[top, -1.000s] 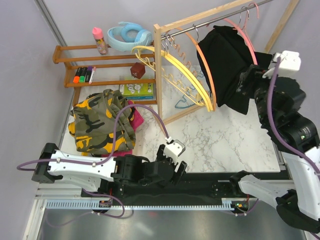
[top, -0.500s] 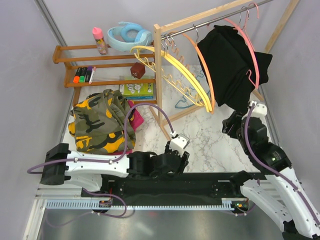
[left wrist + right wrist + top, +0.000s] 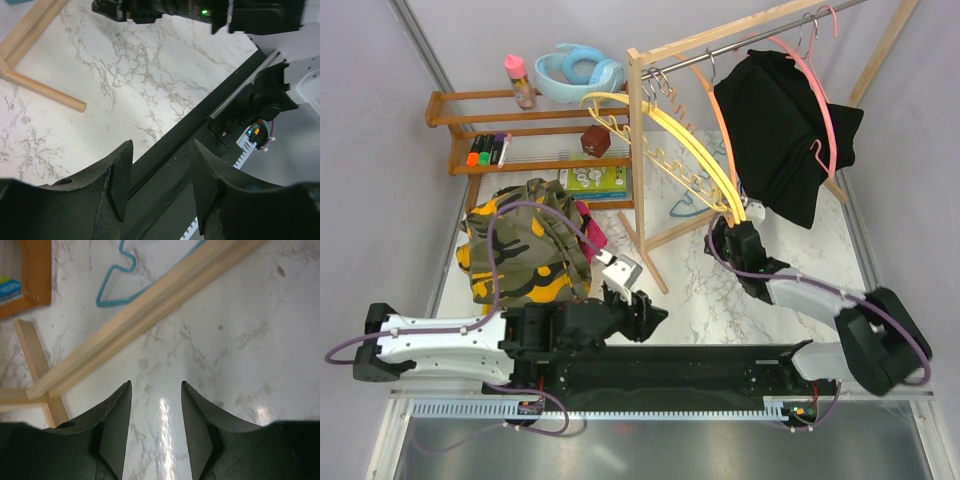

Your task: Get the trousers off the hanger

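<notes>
Two black arms at the near edge, both stretched low over the white marble table (image 3: 840,250). Nearest, left gripper (image 3: 161,148), turned to the right, just above the front border of the table; jaws apart, nothing between them, only marble and the black base frame beneath. Holds nothing. A little farther and to the right, right gripper (image 3: 155,390), aimed down at the marble beside the foot of the wooden rack (image 3: 638,120); jaws also apart and empty. Sits just under the low tips of the yellow hangers (image 3: 680,140); touching them or not, cannot tell. At the left side of the table, camouflage trousers (image 3: 515,245) in a crumpled heap, olive and yellow, lying over a magenta garment (image 3: 592,238) with only its edge visible. Behind the rack foot, teal hanger (image 3: 685,208) flat on the marble. Higher and farther, on the metal rail, black trousers (image 3: 780,120) hanging folded between an orange hanger (image 3: 725,130) and a pink hanger (image 3: 830,110), the pink one curved across the front of the cloth. Not in either gripper. At the far left, wooden shelf (image 3: 460,125) with markers (image 3: 488,150), a pink bottle (image 3: 520,80) and a light blue ring (image 3: 578,68).
</notes>
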Robot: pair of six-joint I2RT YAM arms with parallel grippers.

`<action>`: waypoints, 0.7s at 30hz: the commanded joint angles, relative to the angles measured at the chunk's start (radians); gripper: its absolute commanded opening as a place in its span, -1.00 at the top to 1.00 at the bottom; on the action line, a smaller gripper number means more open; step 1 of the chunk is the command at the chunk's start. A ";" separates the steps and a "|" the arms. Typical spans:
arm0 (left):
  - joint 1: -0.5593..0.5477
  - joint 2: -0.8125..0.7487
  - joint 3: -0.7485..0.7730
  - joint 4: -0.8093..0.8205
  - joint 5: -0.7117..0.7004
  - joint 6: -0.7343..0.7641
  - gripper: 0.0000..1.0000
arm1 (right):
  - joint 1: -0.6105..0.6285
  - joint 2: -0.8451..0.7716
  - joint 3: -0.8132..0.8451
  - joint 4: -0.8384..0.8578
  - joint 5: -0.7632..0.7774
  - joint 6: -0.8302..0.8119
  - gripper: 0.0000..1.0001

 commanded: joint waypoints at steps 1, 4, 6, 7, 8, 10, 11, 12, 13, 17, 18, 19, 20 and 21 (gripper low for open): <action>-0.003 -0.117 -0.040 -0.072 -0.040 -0.048 -0.11 | 0.010 0.190 0.136 0.373 0.120 0.016 0.00; -0.002 -0.174 -0.049 -0.109 -0.032 -0.057 -0.11 | 0.001 0.309 0.190 0.462 0.097 0.034 0.13; -0.003 -0.197 -0.054 -0.120 -0.032 -0.055 -0.11 | -0.004 0.391 0.240 0.443 0.093 0.048 0.13; -0.002 -0.217 -0.055 -0.131 -0.032 -0.058 -0.11 | -0.021 0.424 0.297 0.420 0.084 0.057 0.12; -0.003 -0.228 -0.059 -0.134 -0.032 -0.057 -0.11 | -0.033 0.487 0.326 0.412 0.044 0.062 0.08; -0.003 -0.255 -0.063 -0.137 -0.030 -0.057 -0.11 | -0.070 0.543 0.394 0.412 0.021 0.068 0.02; -0.003 -0.263 -0.066 -0.140 -0.024 -0.057 -0.11 | -0.081 0.593 0.414 0.412 -0.010 0.070 -0.01; -0.003 -0.268 -0.068 -0.140 -0.023 -0.055 -0.11 | -0.093 0.619 0.438 0.407 -0.027 0.071 -0.03; -0.003 -0.276 -0.068 -0.138 -0.018 -0.054 -0.11 | -0.113 0.645 0.501 0.369 -0.042 0.071 -0.04; -0.003 -0.292 -0.066 -0.140 -0.007 -0.046 -0.11 | -0.137 0.733 0.598 0.314 -0.038 0.065 -0.24; -0.002 -0.292 -0.066 -0.141 -0.006 -0.044 -0.11 | -0.140 0.745 0.648 0.283 -0.035 0.064 -0.28; -0.003 -0.292 -0.065 -0.141 -0.006 -0.044 -0.11 | -0.142 0.764 0.685 0.251 -0.032 0.053 -0.31; -0.003 -0.294 -0.063 -0.138 -0.003 -0.044 -0.11 | -0.142 0.803 0.724 0.225 -0.032 0.045 -0.36; -0.003 -0.289 -0.062 -0.138 -0.001 -0.044 -0.11 | -0.142 0.826 0.788 0.194 -0.039 0.039 -0.39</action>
